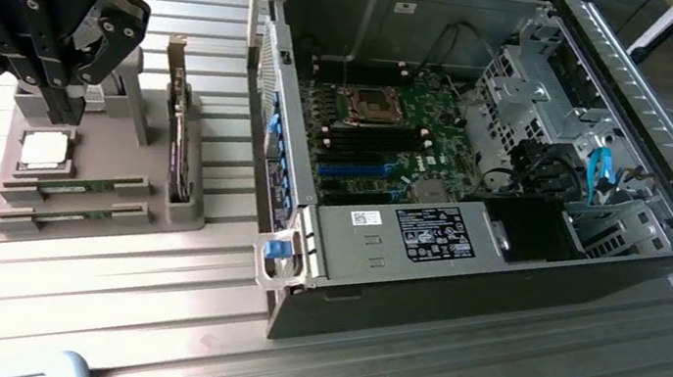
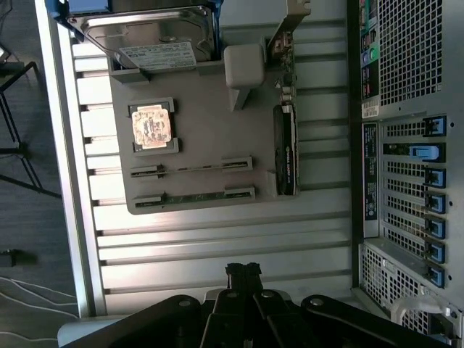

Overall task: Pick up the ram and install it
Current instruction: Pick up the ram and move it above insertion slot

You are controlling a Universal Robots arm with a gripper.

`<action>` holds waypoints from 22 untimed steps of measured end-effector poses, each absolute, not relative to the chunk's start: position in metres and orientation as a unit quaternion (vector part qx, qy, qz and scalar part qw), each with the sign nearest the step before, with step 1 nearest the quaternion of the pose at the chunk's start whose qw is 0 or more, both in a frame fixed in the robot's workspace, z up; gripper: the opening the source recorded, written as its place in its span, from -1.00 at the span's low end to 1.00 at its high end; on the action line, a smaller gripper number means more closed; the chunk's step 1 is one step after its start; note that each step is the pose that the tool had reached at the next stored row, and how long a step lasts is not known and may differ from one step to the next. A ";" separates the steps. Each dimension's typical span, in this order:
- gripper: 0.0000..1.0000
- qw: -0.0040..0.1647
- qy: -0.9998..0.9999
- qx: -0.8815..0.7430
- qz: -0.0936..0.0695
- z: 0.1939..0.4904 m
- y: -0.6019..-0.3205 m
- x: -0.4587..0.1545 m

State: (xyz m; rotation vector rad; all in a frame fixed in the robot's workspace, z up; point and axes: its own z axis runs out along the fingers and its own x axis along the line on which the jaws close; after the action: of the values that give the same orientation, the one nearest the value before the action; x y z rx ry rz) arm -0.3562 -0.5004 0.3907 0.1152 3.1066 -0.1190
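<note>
Overhead, closed gripper [image 2: 243, 269], ram [image 2: 192, 168] in holder [image 2: 196, 130]

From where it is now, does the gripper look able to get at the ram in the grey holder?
Probably yes: the ram stands uncovered in the grey holder, with the gripper above it. Only its shut jaws hinder a grasp.
</note>
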 end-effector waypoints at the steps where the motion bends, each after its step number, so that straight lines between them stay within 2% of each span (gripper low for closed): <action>1: -0.80 0.015 0.998 0.037 -0.038 0.391 -0.500 -0.356; 14: -0.80 0.016 0.998 0.037 -0.038 0.389 -0.500 -0.375; 22: -0.80 0.016 0.998 0.037 -0.038 0.366 -0.500 -0.378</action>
State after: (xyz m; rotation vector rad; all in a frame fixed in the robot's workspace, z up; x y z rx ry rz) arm -0.3779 -0.5004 0.3659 0.1152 3.1053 -0.1177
